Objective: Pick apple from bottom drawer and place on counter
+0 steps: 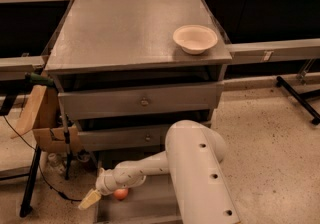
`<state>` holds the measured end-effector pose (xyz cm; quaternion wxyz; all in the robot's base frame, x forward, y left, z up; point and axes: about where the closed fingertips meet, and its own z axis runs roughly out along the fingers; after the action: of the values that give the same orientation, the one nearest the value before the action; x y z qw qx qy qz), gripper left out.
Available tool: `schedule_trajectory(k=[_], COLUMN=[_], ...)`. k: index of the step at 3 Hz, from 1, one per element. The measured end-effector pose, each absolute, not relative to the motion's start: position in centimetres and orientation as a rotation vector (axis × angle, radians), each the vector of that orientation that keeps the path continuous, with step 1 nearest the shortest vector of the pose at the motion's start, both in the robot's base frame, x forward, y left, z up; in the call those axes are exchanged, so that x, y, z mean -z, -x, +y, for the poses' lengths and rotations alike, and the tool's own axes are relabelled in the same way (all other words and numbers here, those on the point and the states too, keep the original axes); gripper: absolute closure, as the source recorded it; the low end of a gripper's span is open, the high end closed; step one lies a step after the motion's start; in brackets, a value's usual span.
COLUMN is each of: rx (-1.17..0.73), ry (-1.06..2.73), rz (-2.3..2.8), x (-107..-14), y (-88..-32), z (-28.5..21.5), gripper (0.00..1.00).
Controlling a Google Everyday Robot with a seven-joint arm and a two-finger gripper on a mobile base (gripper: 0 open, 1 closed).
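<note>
The apple [120, 194], small and red-orange, lies on the grey floor of the open bottom drawer [150, 204] near its left side. My gripper [93, 198] hangs low at the drawer's left front, just left of the apple and close to it; the wrist above covers the apple's top. My white arm [195, 168] reaches down in front of the cabinet. The counter [130, 23] is the flat grey top of the cabinet, far above the gripper.
A beige bowl [195, 38] sits at the counter's right front corner. Two upper drawers with round knobs [144, 101] are closed. A cardboard box [47, 123] on a stand with cables is left of the cabinet. Dark shelves with rails flank both sides.
</note>
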<state>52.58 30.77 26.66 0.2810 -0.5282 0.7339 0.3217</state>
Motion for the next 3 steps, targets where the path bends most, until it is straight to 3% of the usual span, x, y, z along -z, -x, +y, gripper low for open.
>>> schedule_trajectory(k=[3], rx=[-0.706], ry=[1.278], rz=[2.078], x=[-23.2], y=[-52.5], z=[16.9], gripper=[0.0])
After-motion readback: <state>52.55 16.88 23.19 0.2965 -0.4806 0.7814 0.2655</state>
